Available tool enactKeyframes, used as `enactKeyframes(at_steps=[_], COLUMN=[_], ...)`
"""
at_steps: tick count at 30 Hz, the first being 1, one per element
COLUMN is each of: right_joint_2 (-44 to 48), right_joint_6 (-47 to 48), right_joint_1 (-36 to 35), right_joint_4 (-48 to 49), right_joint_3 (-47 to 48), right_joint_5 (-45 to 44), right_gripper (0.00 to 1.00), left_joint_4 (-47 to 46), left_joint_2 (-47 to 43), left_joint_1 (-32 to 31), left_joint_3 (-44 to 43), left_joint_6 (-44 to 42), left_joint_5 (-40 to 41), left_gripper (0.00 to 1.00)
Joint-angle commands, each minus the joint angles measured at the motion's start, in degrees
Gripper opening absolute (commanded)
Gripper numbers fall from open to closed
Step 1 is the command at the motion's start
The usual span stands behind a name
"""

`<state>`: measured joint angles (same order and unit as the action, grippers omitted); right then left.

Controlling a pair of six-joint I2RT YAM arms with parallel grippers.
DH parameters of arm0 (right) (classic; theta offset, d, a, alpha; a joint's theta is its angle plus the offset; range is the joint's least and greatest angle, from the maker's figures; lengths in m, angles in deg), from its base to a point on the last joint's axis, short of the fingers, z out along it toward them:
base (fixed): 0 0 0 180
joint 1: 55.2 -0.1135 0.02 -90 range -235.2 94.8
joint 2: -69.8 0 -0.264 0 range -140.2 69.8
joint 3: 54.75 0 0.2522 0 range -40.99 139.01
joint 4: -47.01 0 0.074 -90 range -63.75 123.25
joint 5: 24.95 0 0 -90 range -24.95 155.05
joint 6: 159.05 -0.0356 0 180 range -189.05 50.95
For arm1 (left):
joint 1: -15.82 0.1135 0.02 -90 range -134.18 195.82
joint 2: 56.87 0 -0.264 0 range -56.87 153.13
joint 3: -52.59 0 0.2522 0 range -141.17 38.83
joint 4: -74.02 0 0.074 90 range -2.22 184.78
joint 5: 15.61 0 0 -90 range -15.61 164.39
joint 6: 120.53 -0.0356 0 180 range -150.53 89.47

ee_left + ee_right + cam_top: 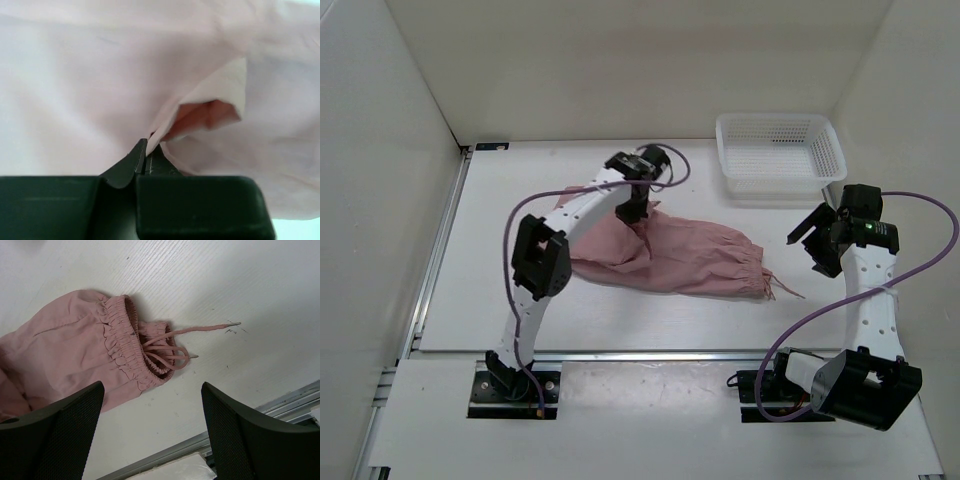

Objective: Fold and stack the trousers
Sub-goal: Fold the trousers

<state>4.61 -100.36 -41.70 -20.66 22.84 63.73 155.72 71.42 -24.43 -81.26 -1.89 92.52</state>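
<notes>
White surface (470, 300) enclosed by pale walls (380, 120), shown from above and from both wrists. At left, the left tool (633, 208) points down over the far part of the trousers (700, 262) and is closed on a pinched fold of their pink fabric. In its wrist view the fingertips (140, 155) meet with the cloth caught between them. From this tool the trousers run to the right as a long, fairly flat strip lying on the surface. They end in a gathered elastic band (125, 342) below and left of the right tool (817, 240). Loose drawstrings (200, 330) trail from the band onto bare surface beneath that tool. A white mesh basket (775, 185) stands beyond and left of the right tool, apart from the trousers. The right tool hangs above the surface, jaws wide apart, holding nothing.
</notes>
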Motion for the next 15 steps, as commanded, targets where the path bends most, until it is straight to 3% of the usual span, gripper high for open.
enactKeyframes(at_steps=[1, 9, 15], right_joint_2=[1.12, 1.12, 0.59], right_joint_6=[0.64, 0.64, 0.64], right_joint_1=[0.21, 0.21, 0.21], right_joint_4=[-0.23, -0.23, -0.23], right_joint_3=[0.06, 0.06, -0.99], right_joint_5=[-0.35, 1.40, 2.64], right_gripper=[0.83, 0.83, 0.83], left_joint_4=[2.63, 3.51, 0.36], left_joint_2=[-13.21, -19.92, -19.22], left_joint_1=[6.13, 22.30, 32.59], left_joint_3=[-3.56, -8.48, -13.67], left_joint_6=[-7.27, -19.48, -22.05], left_joint_5=[5.51, 10.07, 14.73], left_gripper=[0.10, 0.10, 0.10])
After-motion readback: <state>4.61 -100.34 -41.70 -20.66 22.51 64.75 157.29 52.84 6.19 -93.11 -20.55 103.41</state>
